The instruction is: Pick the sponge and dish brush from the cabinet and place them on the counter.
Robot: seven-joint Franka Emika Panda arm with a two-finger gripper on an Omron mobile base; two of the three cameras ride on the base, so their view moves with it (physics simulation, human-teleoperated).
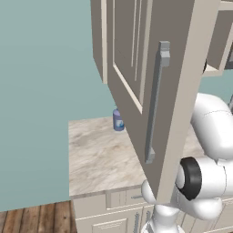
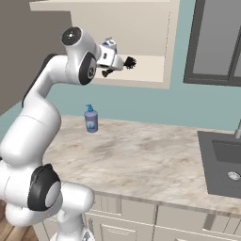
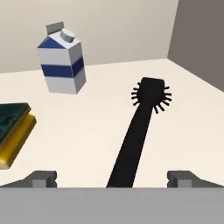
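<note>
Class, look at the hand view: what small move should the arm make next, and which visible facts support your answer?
Probably ease the tool forward and down over the dish brush handle, then close. The jaws stand wide open with the black handle lying between them on the cabinet shelf, nothing gripped yet; the sponge sits off to one side.

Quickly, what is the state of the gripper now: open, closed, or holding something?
Gripper: open, holding nothing; its fingers stand wide on either side of the dish brush handle on the cabinet shelf.
</note>
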